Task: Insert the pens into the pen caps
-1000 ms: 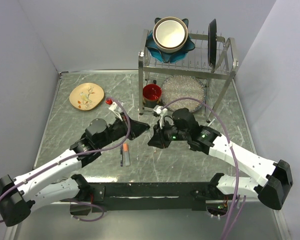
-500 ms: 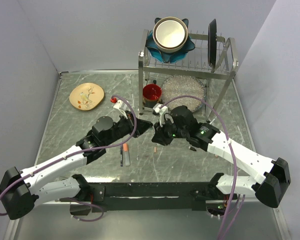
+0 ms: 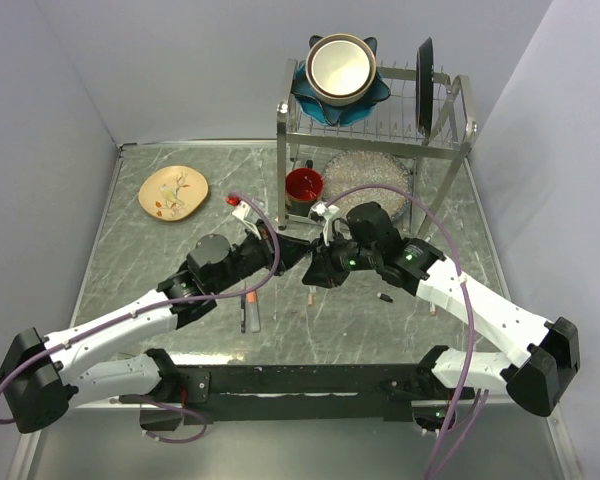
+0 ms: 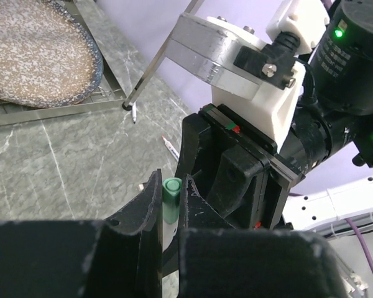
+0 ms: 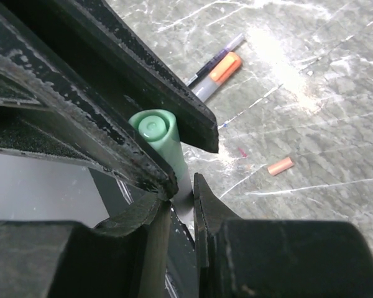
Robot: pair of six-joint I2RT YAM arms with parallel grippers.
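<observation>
My left gripper [image 3: 298,252] and right gripper [image 3: 316,268] meet tip to tip above the table's middle. In the left wrist view the left gripper [image 4: 171,197] is shut on a white pen with a teal-green cap [image 4: 171,192] on its end. In the right wrist view the green cap [image 5: 156,135] sits between the left fingers. The pen's grey body runs down into my right gripper [image 5: 183,189], whose jaws close on it. An orange-capped pen and a dark pen [image 3: 248,308] lie together on the table. A loose orange cap [image 3: 308,300] and a black cap [image 3: 384,297] lie nearby.
A metal dish rack [image 3: 450,140] stands at the back with a bowl [image 3: 339,65] on top, and a red cup [image 3: 304,185] and a speckled plate [image 3: 368,178] under it. A yellow plate [image 3: 173,192] lies at the back left. A small orange piece [image 3: 432,310] lies right.
Both grippers have moved slightly toward the back and closed in on each other; their tips now overlap around the green-capped pen.
</observation>
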